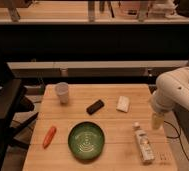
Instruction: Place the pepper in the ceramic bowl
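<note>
At the far left edge of the frame stands a dark chair (5, 107), just off the wooden table (113, 127). The pepper (49, 136), orange-red and slim, lies on the table's lower left, near the bowl but not touching it. Further up, in the upper left of the tabletop, stands a white cup (62, 92). The green bowl (86, 140) sits at lower centre with nothing in it. Above it and to the right lie a small black object (95, 106) and then a white packet (123, 103). At lower right a bottle (144, 145) lies on its side.

The gripper (157, 120) hangs at the right edge of the table under the white arm (177, 90), well apart from the pepper. How far open it is cannot be told, and nothing can be seen in its hold.

By this showing the task is hardly begun. The reach across, the pick-up and the drop into the bowl are all left to do.
</note>
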